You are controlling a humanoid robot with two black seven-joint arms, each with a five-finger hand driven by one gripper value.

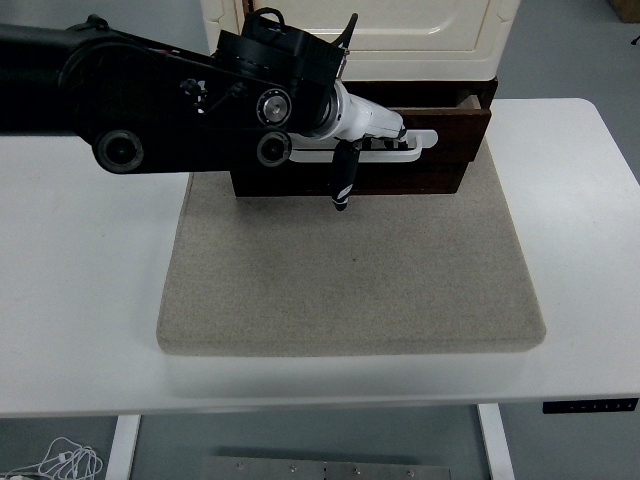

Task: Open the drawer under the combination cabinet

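The left hand point(365, 135) is open at the white handle point(425, 140) of the dark wooden drawer point(440, 160), which juts partly out beneath the cream cabinet point(420, 30), over the grey mat point(350, 270) on the desk point(80, 300).

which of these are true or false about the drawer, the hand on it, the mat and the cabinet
1. The drawer is pulled partly out. True.
2. The left hand is at the white handle. True.
3. The right hand grips the handle. False: only the left arm is in view.
4. The cabinet above the drawer is black. False: it is cream.
5. The beige mat lies in front of the drawer. True.
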